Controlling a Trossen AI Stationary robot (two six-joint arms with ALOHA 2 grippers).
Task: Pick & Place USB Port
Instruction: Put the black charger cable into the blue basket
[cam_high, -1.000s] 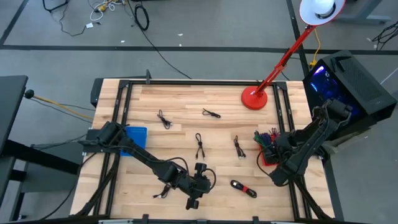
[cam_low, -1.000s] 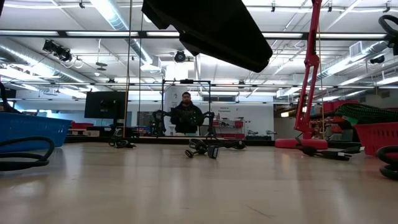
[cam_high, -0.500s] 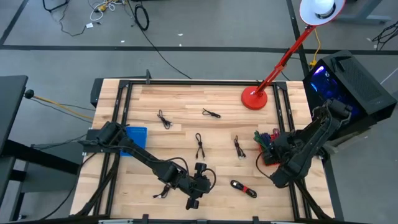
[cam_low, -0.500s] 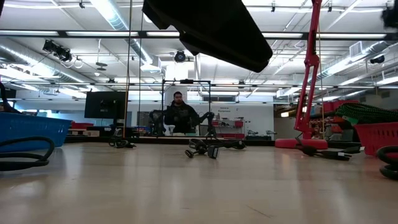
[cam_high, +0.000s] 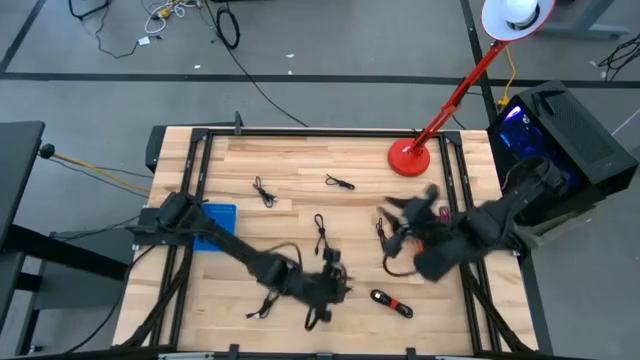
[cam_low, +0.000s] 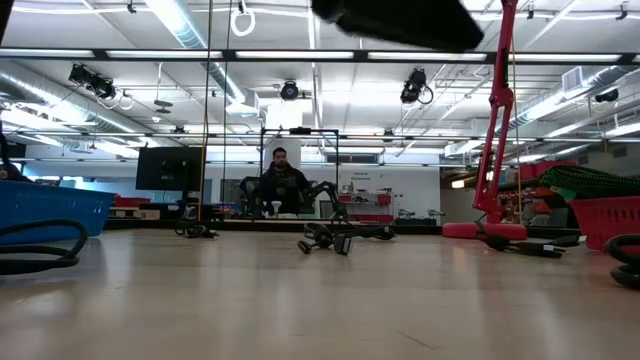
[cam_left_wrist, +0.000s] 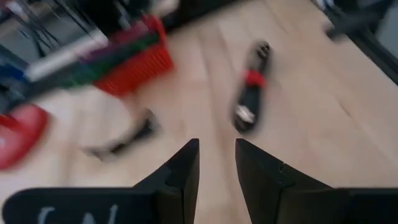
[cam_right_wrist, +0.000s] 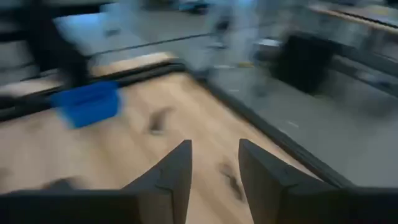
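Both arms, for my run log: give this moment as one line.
left claw: open, empty, near front edge | right claw: open, empty, over table by red bin | black-red cable: on table, untouched

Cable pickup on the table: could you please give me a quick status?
Left tool open, empty, low near the red-banded cable. Right tool open, empty, swinging over the table. Loose cables untouched. Nothing blocking.

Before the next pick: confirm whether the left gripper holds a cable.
No: the left gripper has bare wooden table showing through the gap between its dark fingers.
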